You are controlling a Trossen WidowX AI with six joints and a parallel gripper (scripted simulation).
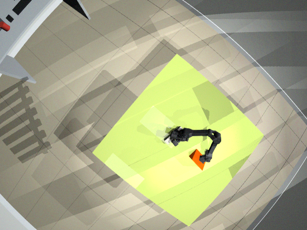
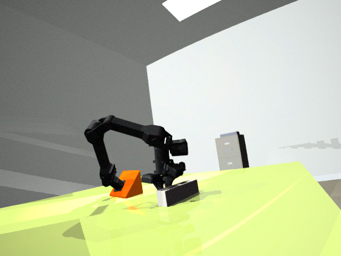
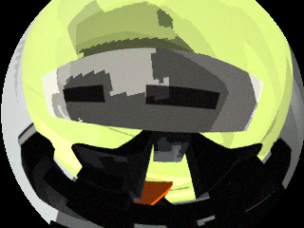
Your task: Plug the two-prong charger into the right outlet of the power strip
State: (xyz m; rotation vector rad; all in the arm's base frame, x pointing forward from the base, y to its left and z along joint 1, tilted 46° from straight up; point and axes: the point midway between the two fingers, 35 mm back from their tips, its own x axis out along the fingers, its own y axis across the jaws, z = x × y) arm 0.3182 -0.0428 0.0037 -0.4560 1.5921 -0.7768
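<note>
The power strip (image 2: 181,193) (image 3: 190,116) (image 1: 167,141) is a long, pale-sided bar lying on the yellow-green table, with two dark recesses in its top in the wrist view. My gripper (image 3: 167,127) (image 2: 164,187) points down beside the strip's long near side in the wrist view. It is shut on the charger (image 3: 169,154), a small dark grey block between the fingertips. The charger appears just below the left part of the right recess (image 3: 190,97), outside it. Its prongs are hidden, and I cannot tell whether it touches the strip. The top view hides the fingertips under the arm.
An orange wedge (image 1: 199,160) (image 2: 134,184) (image 3: 154,192) stands at the arm's base. The yellow-green table top (image 1: 171,81) (image 2: 261,220) has patchy shadows and pale light patches. A filing cabinet (image 2: 229,151) stands beyond the table in the exterior view.
</note>
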